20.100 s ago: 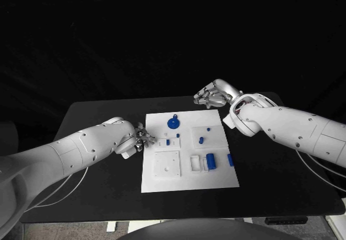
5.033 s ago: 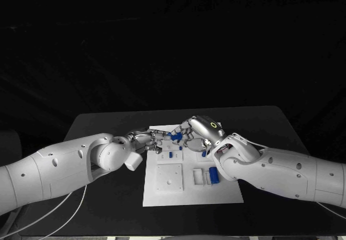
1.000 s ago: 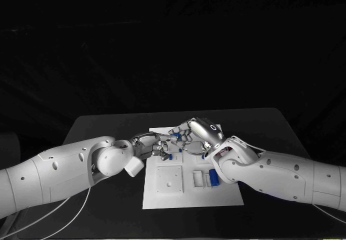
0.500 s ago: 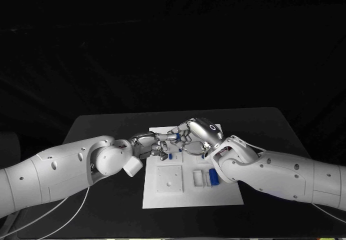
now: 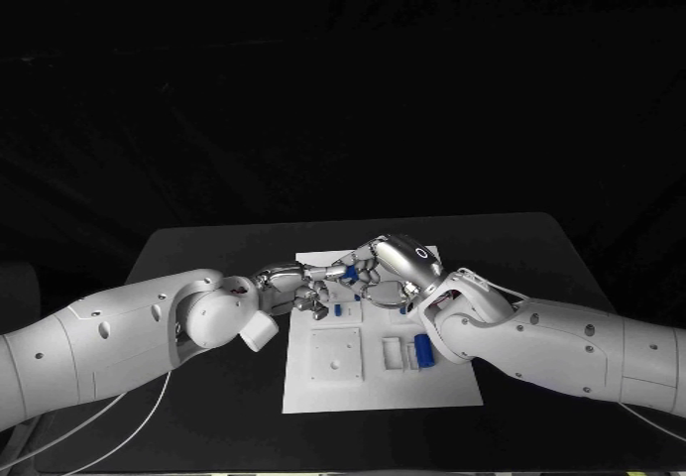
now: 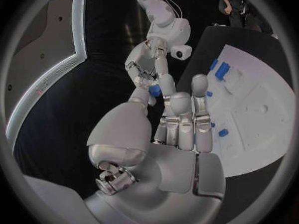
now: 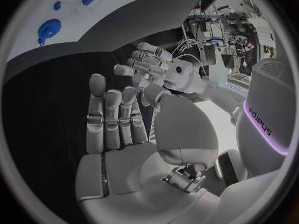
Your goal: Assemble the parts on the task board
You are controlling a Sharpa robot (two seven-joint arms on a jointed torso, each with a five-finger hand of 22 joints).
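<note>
The white task board (image 5: 375, 387) lies mid-table. Both hands meet above its far end. My left hand (image 5: 296, 290) reaches in with its fingers straight, and a small blue part (image 6: 154, 90) sits just beyond its fingertips. The fingertips of my right hand (image 5: 381, 270) come down onto the same part (image 5: 348, 263); I cannot tell whether they grip it. A round blue disc (image 7: 49, 29) lies on the board (image 7: 124, 2). Small blue pieces (image 6: 222, 69) stand in their seats on the board (image 6: 261, 109).
A blue block (image 5: 422, 347) sits in the board's right slots beside white pieces, with a square recess (image 5: 337, 354) to its left. Bare black table (image 5: 572, 297) runs on both sides of the board, and both forearms cross over it.
Since 20 s ago both hands have moved from the board's sides to meet above its far end, with a blue part between them. Over the last second they barely shifted.
</note>
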